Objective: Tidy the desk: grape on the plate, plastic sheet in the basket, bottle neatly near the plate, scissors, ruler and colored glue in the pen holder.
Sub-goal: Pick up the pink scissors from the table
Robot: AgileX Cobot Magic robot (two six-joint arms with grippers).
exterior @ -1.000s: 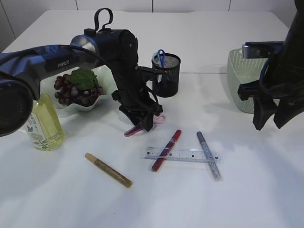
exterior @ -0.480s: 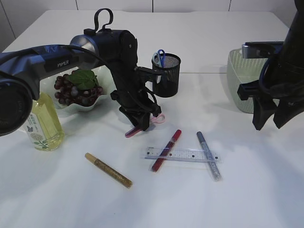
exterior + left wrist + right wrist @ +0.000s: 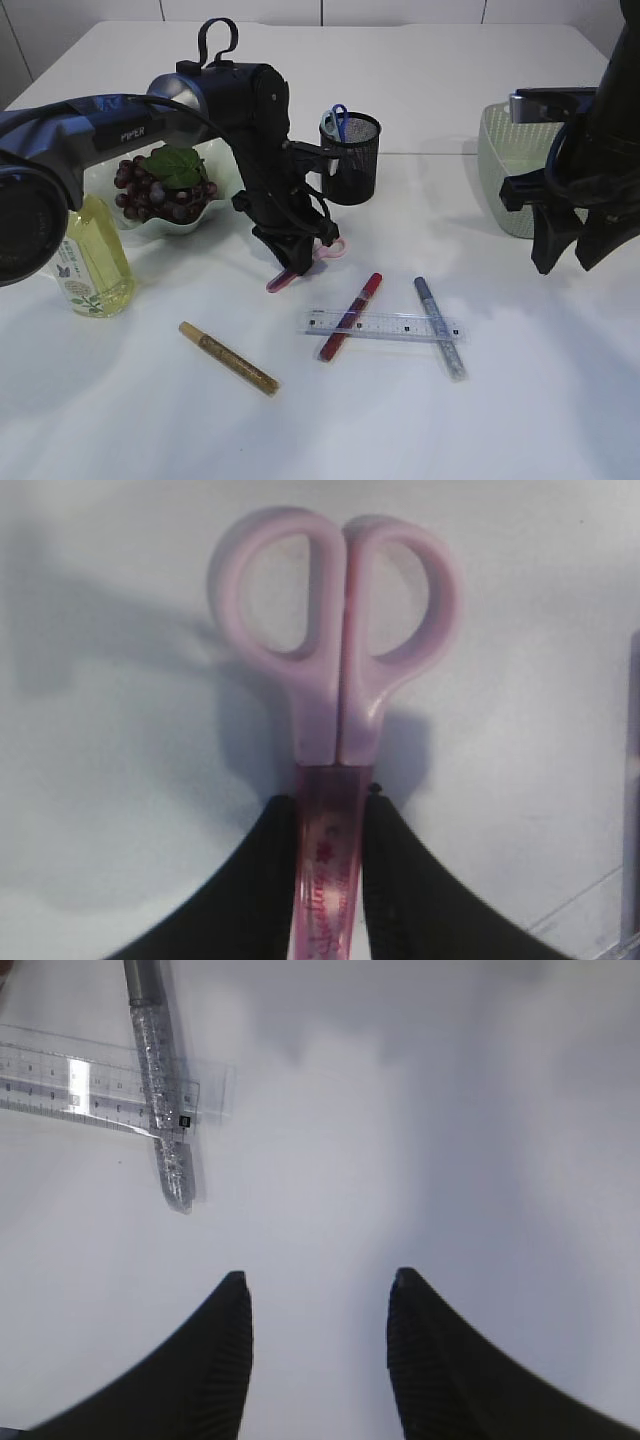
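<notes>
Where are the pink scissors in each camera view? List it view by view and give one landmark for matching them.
Exterior view: pink scissors left of centre, under the left gripper, in front of the mesh pen holder.
Left wrist view: centre, handles up, sheathed blades between the black fingers.
Right wrist view: not in it.
Shared landmark: the clear ruler crossed by the silver glue pen, also in the right wrist view's top left.

The left gripper (image 3: 330,865) points down at the surface, jaws clamped on the pink scissors (image 3: 335,655). The right gripper (image 3: 318,1355) hangs with jaws parted, holding nothing.
</notes>
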